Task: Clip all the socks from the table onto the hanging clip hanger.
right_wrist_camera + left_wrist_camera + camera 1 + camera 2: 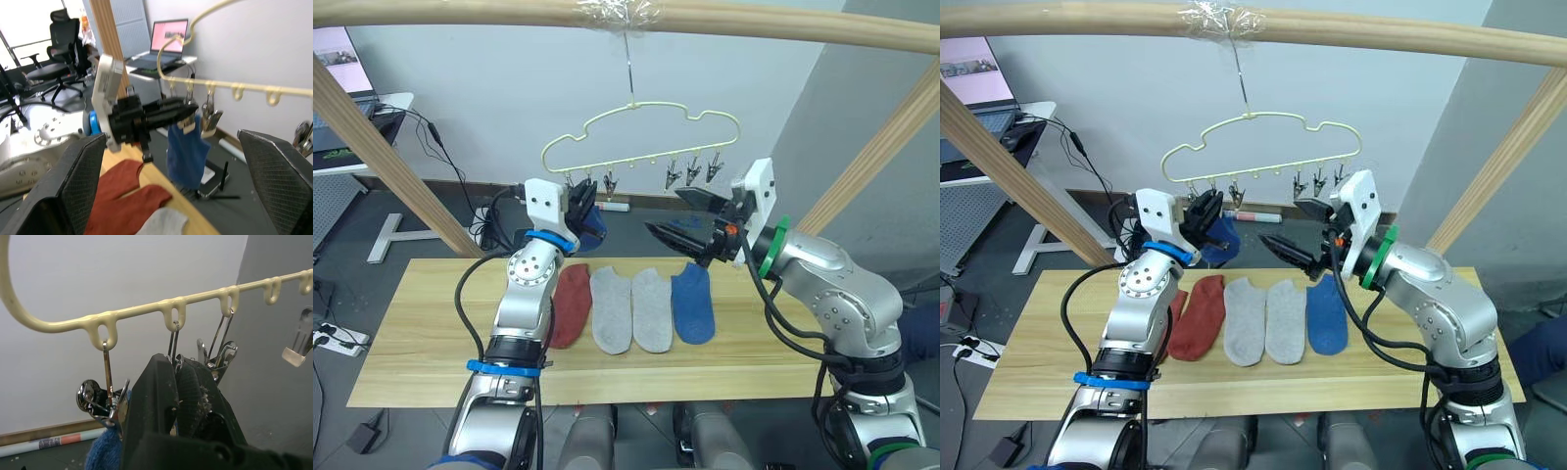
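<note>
The pale yellow-green clip hanger [651, 105] hangs from a wooden pole, with metal clips [693, 171] along its lower wire. My left gripper [584, 201] is raised to the left-hand clips. Its fingers [161, 382] are shut around the second clip [173, 345]. A blue sock [593, 233] dangles just below the first clip [105, 401], beside those fingers. My right gripper [663, 211] hovers open and empty to the right of it, under the hanger's right end. On the table [431, 343] lie two rust-red socks, one partly behind my left arm, two grey socks [611, 308] and a blue sock [693, 302].
A thick wooden pole frame [764, 20] spans the top, and its slanted legs [372, 147] flank the table. A desk with a laptop [337, 59] stands at the far left, with cables on the floor behind. An office chair [61, 29] is further off.
</note>
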`<state>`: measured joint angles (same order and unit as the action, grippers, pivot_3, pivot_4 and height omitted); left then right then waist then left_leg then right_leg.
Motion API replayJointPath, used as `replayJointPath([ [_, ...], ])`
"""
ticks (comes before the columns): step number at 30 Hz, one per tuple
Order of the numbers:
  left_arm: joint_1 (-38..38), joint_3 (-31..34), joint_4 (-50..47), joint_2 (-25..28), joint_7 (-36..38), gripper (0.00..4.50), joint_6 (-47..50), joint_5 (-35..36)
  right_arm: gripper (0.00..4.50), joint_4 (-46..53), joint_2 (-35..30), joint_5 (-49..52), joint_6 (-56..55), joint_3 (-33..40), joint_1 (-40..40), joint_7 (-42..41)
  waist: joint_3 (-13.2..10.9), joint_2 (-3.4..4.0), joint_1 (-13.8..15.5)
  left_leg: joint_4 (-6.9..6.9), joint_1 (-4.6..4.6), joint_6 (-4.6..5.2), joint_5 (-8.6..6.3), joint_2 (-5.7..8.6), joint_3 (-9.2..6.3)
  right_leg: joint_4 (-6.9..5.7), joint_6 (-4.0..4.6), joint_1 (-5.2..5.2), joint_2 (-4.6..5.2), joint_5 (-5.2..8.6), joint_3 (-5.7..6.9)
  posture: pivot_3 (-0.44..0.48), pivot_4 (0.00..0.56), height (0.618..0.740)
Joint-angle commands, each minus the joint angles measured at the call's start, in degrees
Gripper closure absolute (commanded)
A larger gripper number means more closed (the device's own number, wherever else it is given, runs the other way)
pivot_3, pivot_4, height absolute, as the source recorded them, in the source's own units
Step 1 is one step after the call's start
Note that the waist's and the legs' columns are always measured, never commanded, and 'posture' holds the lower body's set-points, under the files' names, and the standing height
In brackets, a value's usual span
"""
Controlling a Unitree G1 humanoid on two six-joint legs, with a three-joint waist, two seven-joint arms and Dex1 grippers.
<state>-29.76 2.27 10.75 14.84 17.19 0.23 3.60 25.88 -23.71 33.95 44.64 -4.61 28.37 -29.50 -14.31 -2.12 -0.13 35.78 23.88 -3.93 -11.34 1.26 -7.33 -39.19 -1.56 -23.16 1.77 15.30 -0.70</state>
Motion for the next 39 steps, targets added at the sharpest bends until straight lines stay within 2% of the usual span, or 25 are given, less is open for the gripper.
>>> replayJointPath([
  [1, 0.2, 1.3, -4.1, 0.9, 1.3, 4.44, 2.0, 2.1, 0.0, -4.7, 0.1, -6.0, -3.6, -3.4, -2.9, 1.2, 0.0, 0.0, 0.0, 0.02, 0.0, 0.0, 0.0, -0.01, 0.01, 0.0, 0.0, 0.0, -0.01, -0.01, -0.02, 0.061, 0.192, 0.74],
  [6, 0.9, 1.5, -6.0, 1.9, 3.8, 4.44, 5.2, 4.1, 0.0, -22.3, -0.8, -19.0, -14.2, -10.6, -5.3, 0.8, 0.0, 0.0, 0.0, 0.07, -0.01, 0.09, 0.07, -0.01, 0.14, 0.01, -0.06, 0.0, -0.05, -0.13, -0.13, 0.073, 0.189, 0.74],
  [11, 1.7, 1.4, -7.1, 2.1, 3.6, 4.44, 6.1, 3.8, 0.0, -38.6, 3.8, -24.7, -18.6, -11.6, -3.3, 2.7, 0.0, 0.0, 0.0, 0.09, -0.03, 0.14, 0.17, -0.03, 0.22, 0.06, -0.1, -0.01, -0.07, -0.29, -0.21, 0.086, 0.192, 0.74],
  [20, 3.0, 1.4, -8.6, 1.7, 3.2, 4.44, 6.8, 3.7, 0.0, -54.1, 9.6, -31.9, -23.1, -11.7, -1.8, 5.4, 0.0, 0.02, 0.0, 0.08, -0.05, 0.1, 0.24, -0.08, 0.25, 0.08, -0.05, -0.02, -0.11, -0.38, -0.25, 0.101, 0.194, 0.74],
  [23, 3.2, 1.4, -8.9, 1.7, 3.0, 4.44, 6.9, 3.7, 0.59, -58.3, 9.4, -35.0, -26.2, -12.9, -2.0, 5.3, 0.1, 0.02, 0.0, 0.09, -0.08, 0.11, 0.25, -0.07, 0.27, 0.08, -0.07, 0.01, -0.12, -0.4, -0.26, 0.101, 0.194, 0.74],
  [34, 3.8, 2.1, -9.6, 1.2, 3.0, 4.44, 8.8, 5.3, 4.47, -53.5, 5.3, -35.7, -28.9, -10.3, -7.1, 0.4, 1.3, 0.15, 0.2, 0.09, -0.26, 0.23, 0.33, -0.04, 0.21, 0.13, -0.3, 0.29, -0.13, -0.34, -0.24, 0.11, 0.191, 0.74],
  [39, 2.6, 4.4, -9.1, 1.4, 4.6, 4.44, 13.8, 10.2, 4.47, -42.4, 0.0, -38.6, -38.6, -11.2, -10.4, -2.1, 1.2, 0.2, 0.2, 0.0, -0.77, 0.25, 0.32, -0.02, 0.19, 0.28, -0.33, 0.86, -0.09, -0.3, -0.23, 0.11, 0.191, 0.74],
])
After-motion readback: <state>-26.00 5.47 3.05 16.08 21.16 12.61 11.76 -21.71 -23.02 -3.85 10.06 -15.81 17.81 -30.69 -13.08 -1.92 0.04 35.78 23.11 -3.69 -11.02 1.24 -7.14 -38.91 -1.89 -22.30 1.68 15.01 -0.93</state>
